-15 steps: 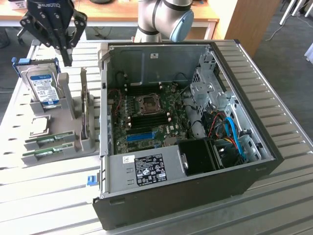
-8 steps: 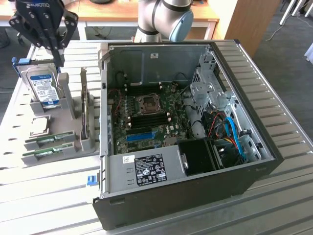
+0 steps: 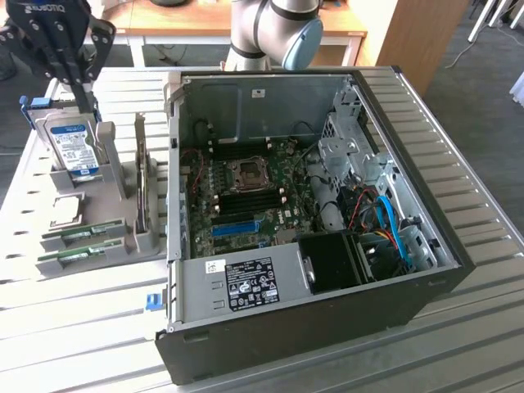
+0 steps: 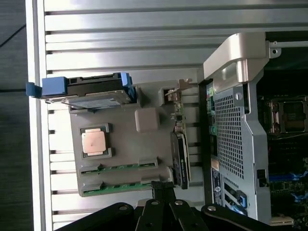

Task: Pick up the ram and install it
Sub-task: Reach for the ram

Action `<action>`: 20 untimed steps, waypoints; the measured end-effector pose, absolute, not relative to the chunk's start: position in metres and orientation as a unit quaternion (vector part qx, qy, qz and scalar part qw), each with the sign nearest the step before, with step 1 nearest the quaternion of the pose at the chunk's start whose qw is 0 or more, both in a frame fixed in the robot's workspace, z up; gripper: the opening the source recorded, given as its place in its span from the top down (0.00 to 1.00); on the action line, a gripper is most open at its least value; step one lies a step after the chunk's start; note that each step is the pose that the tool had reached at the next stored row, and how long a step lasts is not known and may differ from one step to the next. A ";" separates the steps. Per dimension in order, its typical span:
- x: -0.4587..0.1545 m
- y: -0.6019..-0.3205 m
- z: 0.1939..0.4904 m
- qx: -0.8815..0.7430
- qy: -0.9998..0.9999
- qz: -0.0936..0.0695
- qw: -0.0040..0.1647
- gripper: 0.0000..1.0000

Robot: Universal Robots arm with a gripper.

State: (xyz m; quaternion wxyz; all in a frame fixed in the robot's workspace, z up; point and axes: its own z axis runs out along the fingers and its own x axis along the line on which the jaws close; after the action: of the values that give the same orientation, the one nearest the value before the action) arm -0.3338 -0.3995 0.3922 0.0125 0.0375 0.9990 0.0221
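A slatted metal table [image 3: 483, 213] carries the work, and above it the gripper [image 3: 83, 86], marked ROBOTIQ, hangs with its fingers pressed together on nothing. Below it sits one grey holder [image 3: 108, 214] bearing one upright hard drive [image 3: 72, 146] with a blue label too small to read, one square silver processor [image 3: 65, 209], one expansion card [image 3: 146, 190] on edge, and two green sticks standing on edge in slots: a ram stick [image 3: 82, 233] and a second ram stick [image 3: 75, 256] just beside it. Farther out from the gripper lies one open computer case [image 3: 327, 319], its sticker unreadable.
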 end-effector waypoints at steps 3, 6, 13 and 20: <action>-0.342 -0.400 0.392 0.037 0.999 0.022 0.012 0.89; -0.350 -0.400 0.392 0.037 0.999 0.022 0.013 0.89; -0.365 -0.399 0.391 0.037 0.999 0.022 0.013 0.89; -0.371 -0.400 0.391 0.037 0.999 0.022 0.012 0.89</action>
State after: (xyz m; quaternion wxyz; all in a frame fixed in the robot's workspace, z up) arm -0.3711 -0.3995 0.3913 0.0125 0.0374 0.9990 0.0220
